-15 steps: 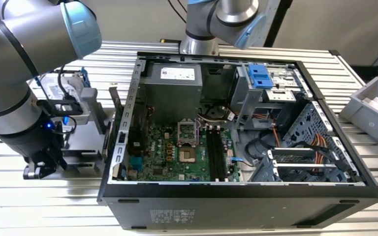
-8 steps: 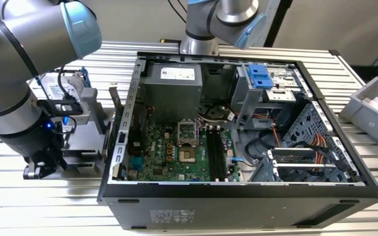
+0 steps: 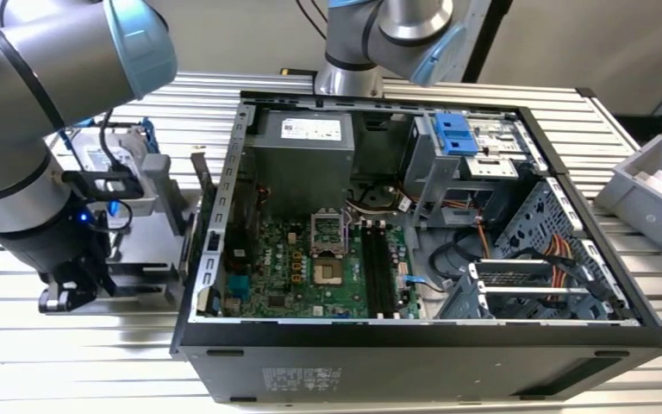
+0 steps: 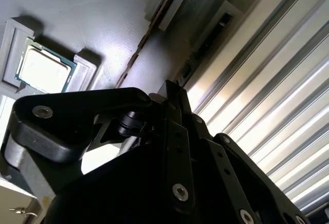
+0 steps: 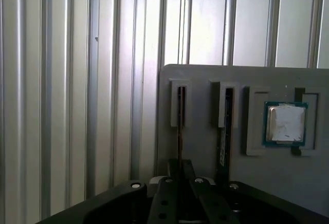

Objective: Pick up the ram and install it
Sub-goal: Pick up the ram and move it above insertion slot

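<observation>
In both wrist views a grey holder (image 5: 205,88) carries two dark ram sticks standing edge-on in slots. One ram stick (image 5: 181,121) lines up with my gripper (image 5: 181,168), whose black tip sits right at that stick's near end. The other ram stick (image 5: 224,131) stands one slot over. In the second wrist view the same ram sticks (image 4: 154,29) run away from my gripper (image 4: 175,93). In the exterior view my gripper (image 3: 66,293) hangs low at the left, beside the holder (image 3: 153,203) and outside the computer case (image 3: 423,362).
A square silver processor chip (image 5: 286,124) lies in a pocket of the holder beside the ram slots. The open case shows a green motherboard (image 3: 308,267) with black memory slots (image 3: 379,267). A grey bin (image 3: 653,185) stands at the exterior view's right on the ribbed metal table (image 5: 61,80).
</observation>
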`<state>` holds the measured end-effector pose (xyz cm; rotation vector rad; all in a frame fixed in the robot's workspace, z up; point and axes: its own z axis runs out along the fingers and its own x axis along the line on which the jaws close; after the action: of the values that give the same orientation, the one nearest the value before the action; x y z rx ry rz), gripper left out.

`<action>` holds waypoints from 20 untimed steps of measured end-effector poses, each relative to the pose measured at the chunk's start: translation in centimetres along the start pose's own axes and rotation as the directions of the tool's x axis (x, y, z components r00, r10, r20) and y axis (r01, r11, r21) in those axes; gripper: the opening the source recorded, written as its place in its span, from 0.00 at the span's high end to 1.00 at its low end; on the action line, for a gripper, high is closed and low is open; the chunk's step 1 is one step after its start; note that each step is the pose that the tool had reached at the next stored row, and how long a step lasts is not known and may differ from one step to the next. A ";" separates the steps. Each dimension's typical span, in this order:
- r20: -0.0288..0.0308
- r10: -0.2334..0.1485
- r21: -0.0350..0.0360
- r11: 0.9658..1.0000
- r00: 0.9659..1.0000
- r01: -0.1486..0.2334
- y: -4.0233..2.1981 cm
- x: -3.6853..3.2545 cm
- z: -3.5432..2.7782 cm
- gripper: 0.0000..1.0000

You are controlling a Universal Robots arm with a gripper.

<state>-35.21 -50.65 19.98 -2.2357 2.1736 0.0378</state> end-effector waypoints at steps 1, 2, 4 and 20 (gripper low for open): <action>0.000 0.000 0.000 1.000 1.000 0.000 0.00 0.00 -0.10 1.00; 0.000 0.000 0.000 1.000 1.000 0.000 0.00 -0.01 -0.19 1.00; 0.000 0.000 0.000 1.000 1.000 0.000 0.00 -0.01 -0.39 1.00; 0.000 0.000 0.000 1.000 1.000 0.000 0.00 -0.07 -1.99 1.00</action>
<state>-35.21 -50.66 21.98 -2.2358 2.1736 0.0377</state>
